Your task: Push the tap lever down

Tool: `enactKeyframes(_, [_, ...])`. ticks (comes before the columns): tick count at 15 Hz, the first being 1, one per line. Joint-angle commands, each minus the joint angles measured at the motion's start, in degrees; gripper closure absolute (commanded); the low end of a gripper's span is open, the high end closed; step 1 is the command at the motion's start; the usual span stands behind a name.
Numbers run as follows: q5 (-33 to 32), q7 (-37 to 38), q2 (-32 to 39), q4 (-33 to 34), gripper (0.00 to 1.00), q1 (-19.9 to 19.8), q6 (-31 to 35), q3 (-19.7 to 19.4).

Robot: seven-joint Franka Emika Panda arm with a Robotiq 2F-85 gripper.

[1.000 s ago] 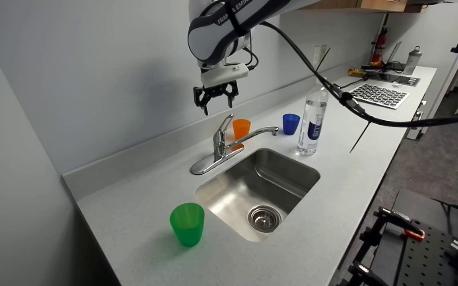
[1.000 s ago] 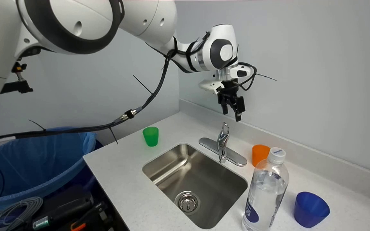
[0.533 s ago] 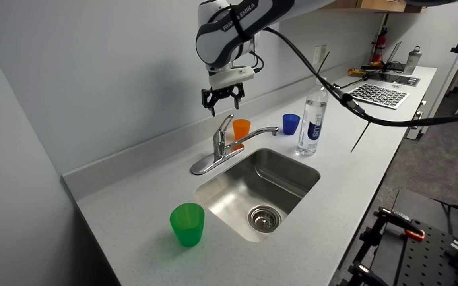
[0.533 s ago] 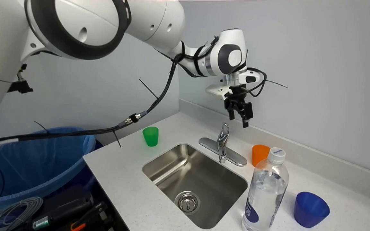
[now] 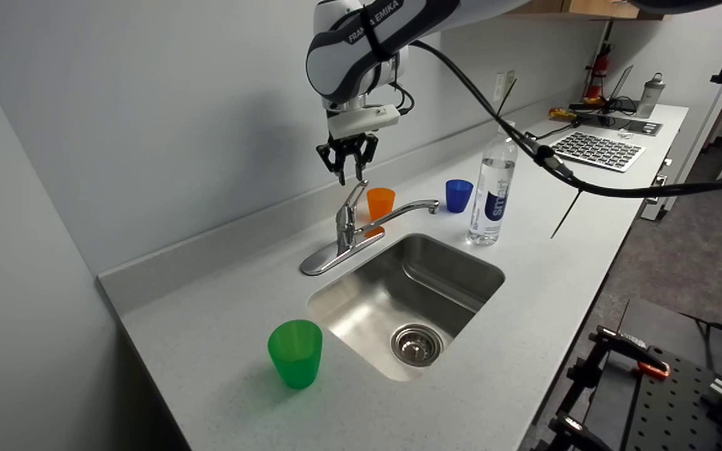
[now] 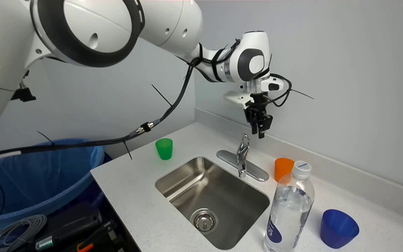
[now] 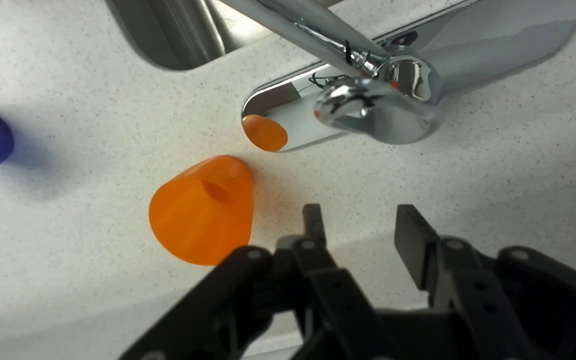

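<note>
The tap lever (image 5: 356, 192) is a short chrome handle slanting up from the faucet body (image 5: 345, 227). It looks raised in both exterior views. Blurred and near the camera, the lever (image 7: 375, 112) shows above the jaws in the wrist view. My gripper (image 5: 351, 181) hangs just above the lever's tip, pointing down, on the wall side as far as I can judge. In another exterior view the gripper (image 6: 257, 135) is close beside the lever (image 6: 245, 140), a small gap apart. Its jaws [are partly open, with only bare counter visible between the fingertips in the wrist view.
Near the faucet base stands an orange cup (image 7: 203, 215). The chrome spout (image 5: 398, 213) reaches over the sink (image 6: 163, 189). A water bottle (image 6: 289, 213), a blue cup (image 6: 339, 229) and a green cup (image 5: 296, 355) stand on the counter. A wall (image 6: 327, 87) rises behind.
My gripper first moved down and along the wall toward the orange cup's side, then stayed nearly in place while its fingers drew closer together. The lever has not moved.
</note>
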Motion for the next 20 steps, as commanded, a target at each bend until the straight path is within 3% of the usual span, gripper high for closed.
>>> enactKeyframes(1, [2.3, -2.4, 0.7, 2.6, 0.87, -1.6, -1.8, 1.0])
enactKeyframes(3, [2.9, -3.3, 0.2, 1.9, 1.00, -1.8, -1.9, 1.3])
enactKeyframes(14, [4.8, -8.1, -2.9, -3.9, 1.00, -2.5, -3.5, 2.8])
enactKeyframes(20, [5.9, -12.9, -8.4, -12.5, 1.00, -2.6, -2.9, 4.7])
